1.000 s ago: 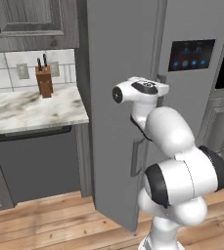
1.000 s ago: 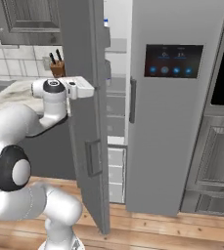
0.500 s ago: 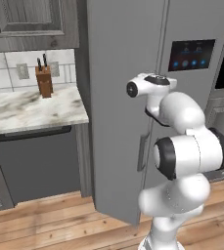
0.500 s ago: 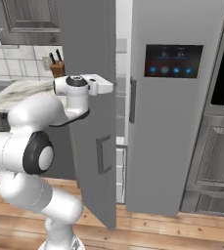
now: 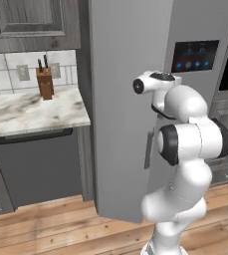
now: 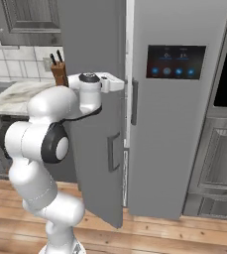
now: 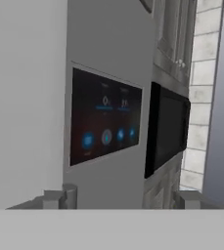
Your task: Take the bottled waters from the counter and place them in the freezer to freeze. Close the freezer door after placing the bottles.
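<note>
One step remains, by my reading — the freezer door stands only partly ajar over the freezer, and the gripper, fingers parted on nothing, rests at its outer edge — a further push should shut it.

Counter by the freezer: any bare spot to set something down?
The counter is bare from the knife block at the back wall out to its front edge and to the end by the freezer door. Only the block's corner is taken.
</note>
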